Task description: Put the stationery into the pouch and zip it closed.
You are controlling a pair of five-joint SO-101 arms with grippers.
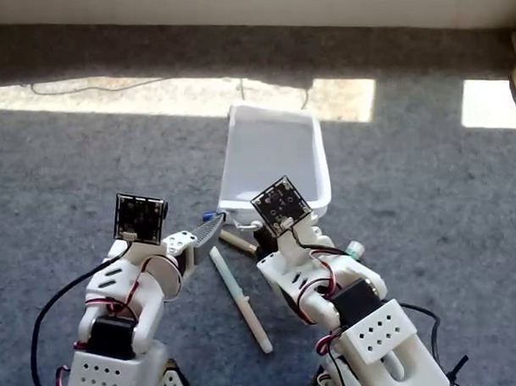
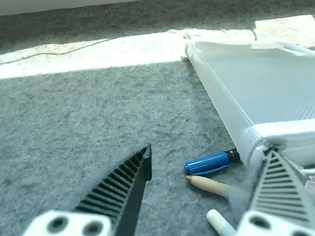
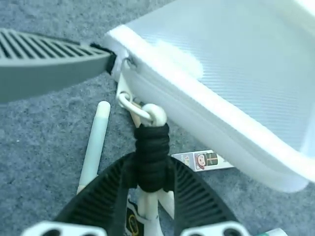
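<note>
Now, right gripper: my fingers are clamped on the black cord pull, pinching it from both sides.
Cord pull: it runs from my right fingertips to a small white ring at the zip of the translucent white mesh pouch.
Left gripper: my fingers stand wide apart and grip nothing. One tip hangs over the bare grey carpet; the other sits right at the pouch's near corner.
Pouch: it lies flat on the carpet just ahead of both my grippers.
Stationery: what I can see lies outside the pouch. A blue capped marker and a tan pointed pencil lie just ahead of my left fingers, in the gap between them. A long white pen lies on the carpet between my two arms, behind the fingertips.
Zip: I cannot tell whether it is open or closed.
</note>
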